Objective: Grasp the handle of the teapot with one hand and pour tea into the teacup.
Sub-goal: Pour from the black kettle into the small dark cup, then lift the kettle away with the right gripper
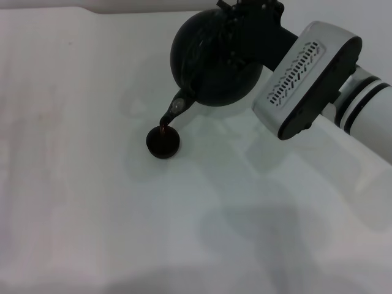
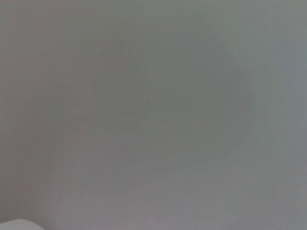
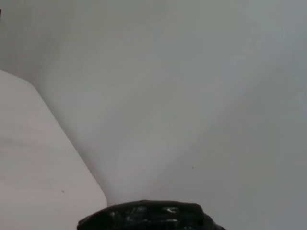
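Tilting the teapot [image 1: 214, 58] by its handle [image 1: 242, 24], right jaws clamped there, spout directly over the teacup [image 1: 163, 142] on the worktop [image 1: 73, 184]; left arm unseen.

**What stayed out of sight**

The right gripper [image 1: 254, 27] covered the handle, its fingers hidden against the black teapot [image 1: 211, 58]. The picture's far edge cut the gripper's top. The left wrist view was featureless grey blur.

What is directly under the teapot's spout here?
The teacup on the white table sits under the tilted teapot's spout, dark liquid inside. The right gripper covers the handle.
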